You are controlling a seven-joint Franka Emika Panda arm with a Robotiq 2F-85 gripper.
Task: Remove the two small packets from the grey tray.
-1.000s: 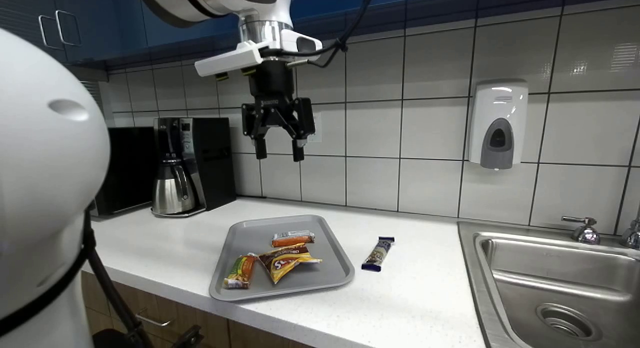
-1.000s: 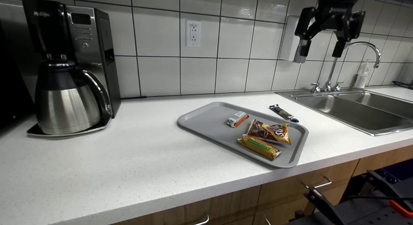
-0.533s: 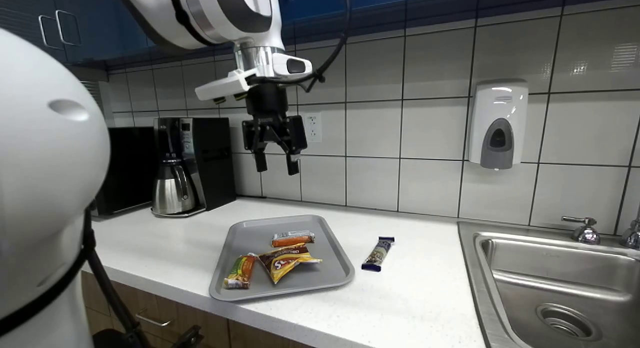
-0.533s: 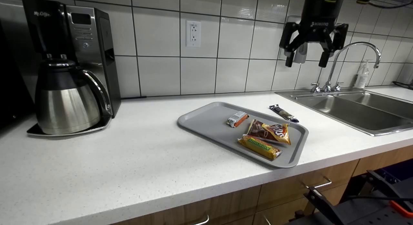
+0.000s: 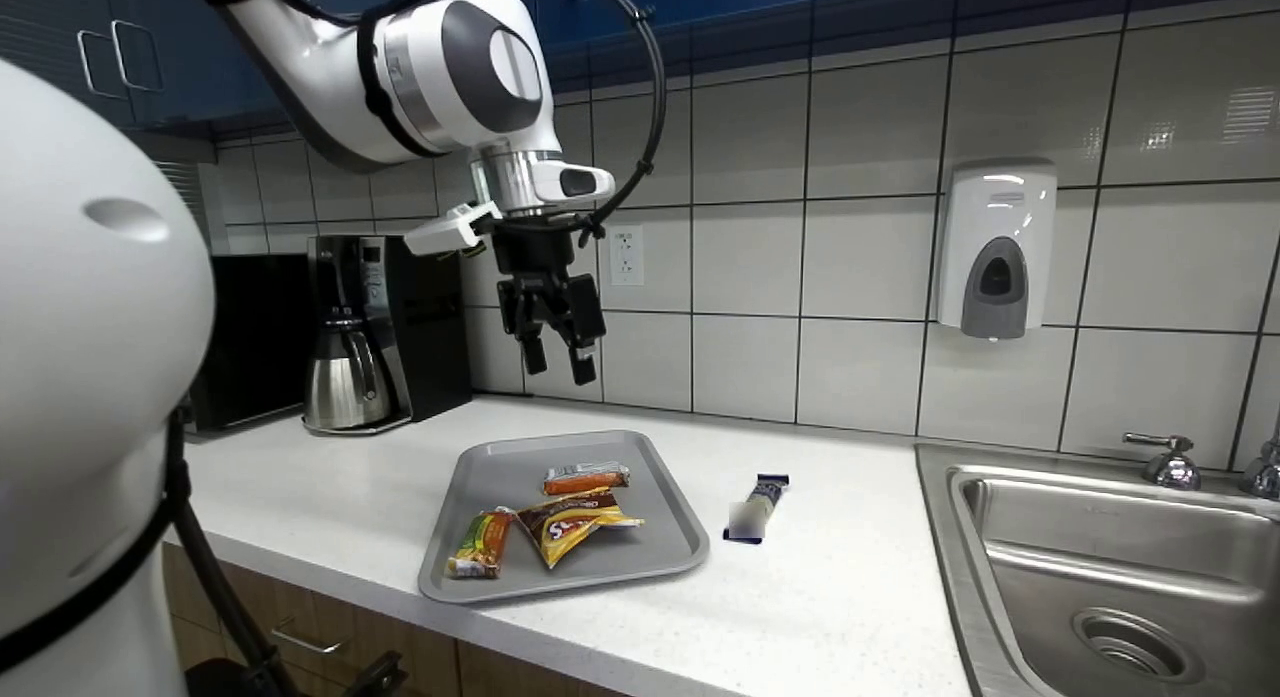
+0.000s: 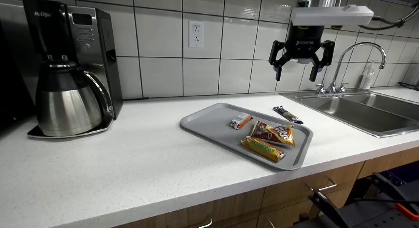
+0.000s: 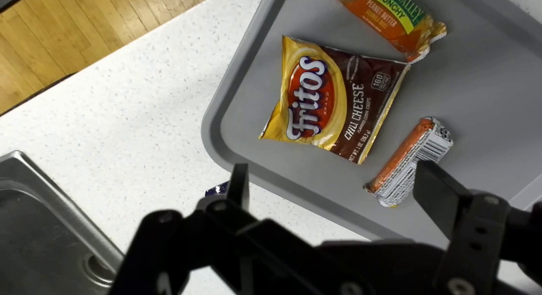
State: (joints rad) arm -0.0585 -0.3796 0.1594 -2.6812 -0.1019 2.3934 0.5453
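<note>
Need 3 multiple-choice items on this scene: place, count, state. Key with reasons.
1. Where is the blue-ended bar?
A. On the coffee maker
B. On the floor
C. On the counter, between the grey tray and the sink

2. How many wrapped items lie on the grey tray?
A. Three
B. Five
C. One

3. How is the end effector?
A. Shut on a packet
B. Open, holding nothing
C. Shut, empty

Key:
1 C: both exterior views show it there.
2 A: the wrist view shows the Fritos bag, the green-labelled packet and the orange-and-white packet.
3 B: in an exterior view its jaws stand apart, nothing between them.
</note>
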